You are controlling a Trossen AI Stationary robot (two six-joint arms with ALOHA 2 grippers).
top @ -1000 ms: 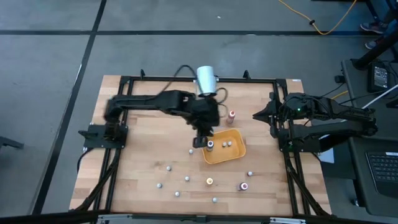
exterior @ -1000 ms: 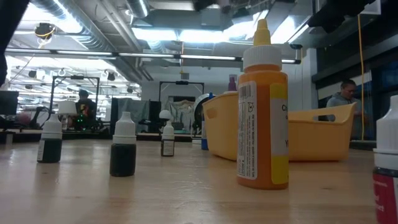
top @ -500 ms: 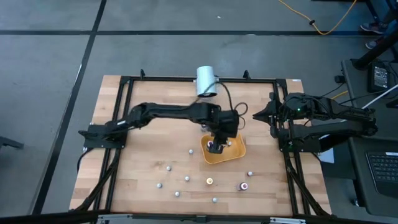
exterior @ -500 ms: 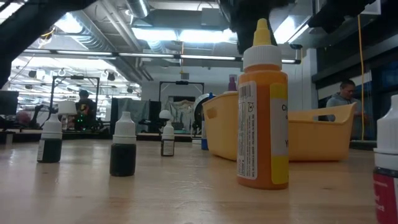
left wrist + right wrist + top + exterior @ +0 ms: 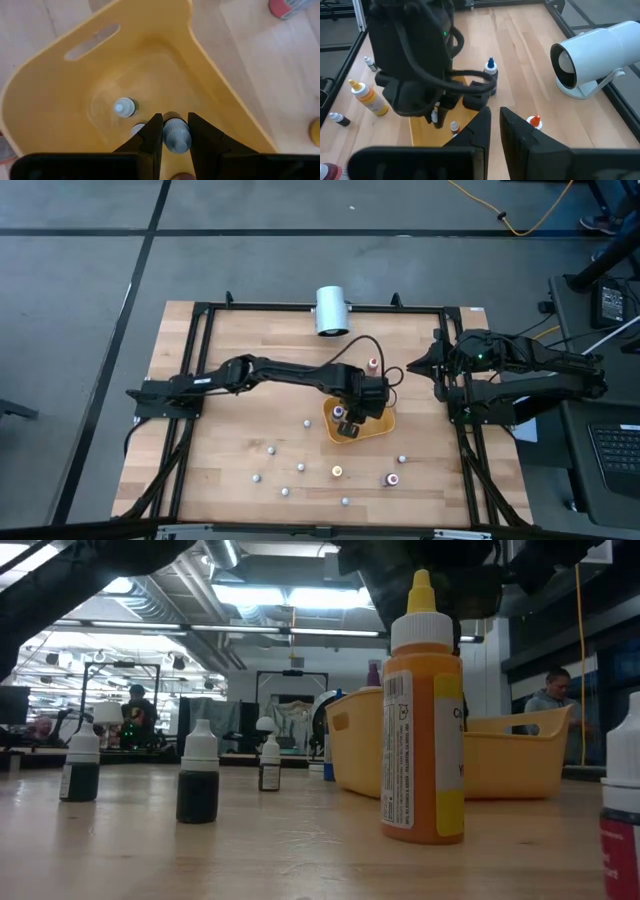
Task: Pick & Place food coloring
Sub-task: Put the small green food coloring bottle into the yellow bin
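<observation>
Now the left claw [image 5: 175, 131] clamps a tiny grey-capped dropper bottle [image 5: 176, 136] by its cap over the orange-yellow plastic tray [image 5: 60, 75]; light, slippery, tippy

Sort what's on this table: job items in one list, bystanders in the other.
Job items:
- food coloring bottles loose on the table
- bottle held by left gripper over yellow tray
- two bottles already in tray

Bystanders:
- white cylinder
- right gripper, parked at the table's right edge
</observation>
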